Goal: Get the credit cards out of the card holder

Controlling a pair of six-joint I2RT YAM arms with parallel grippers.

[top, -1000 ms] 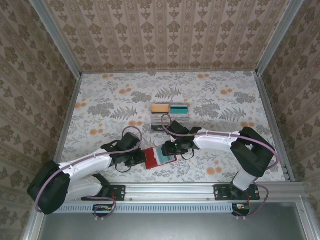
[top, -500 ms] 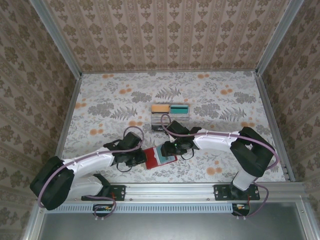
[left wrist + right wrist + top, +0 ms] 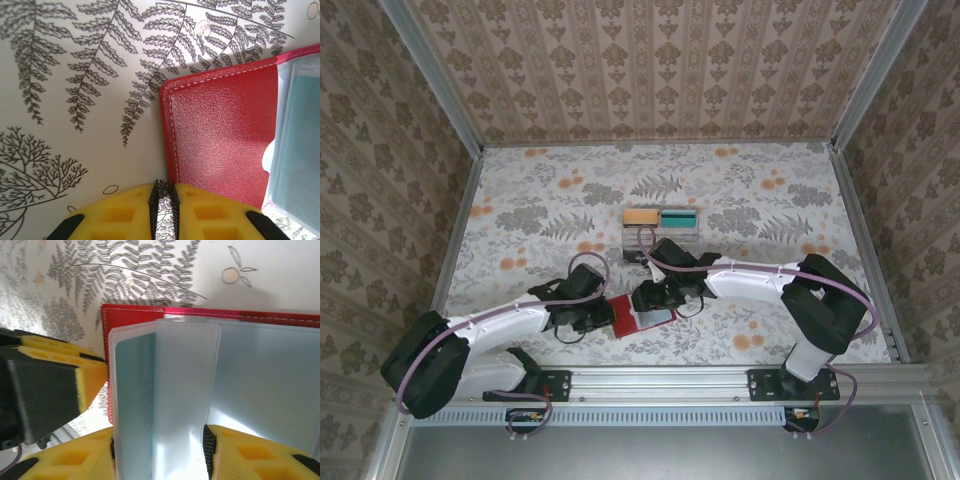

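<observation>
Both arms reached in low, wrists almost meeting at centre. Left gripper pinched nearly closed on the card holder edge. Right gripper, jaws half apart, pressed both sides of a clear sleeve.

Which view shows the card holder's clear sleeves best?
Right wrist: the clear sleeves stand fanned, close up. Left wrist gives mostly the card holder, red outside, plus a sleeve edge; top external shows them tiny between the arms.
</observation>
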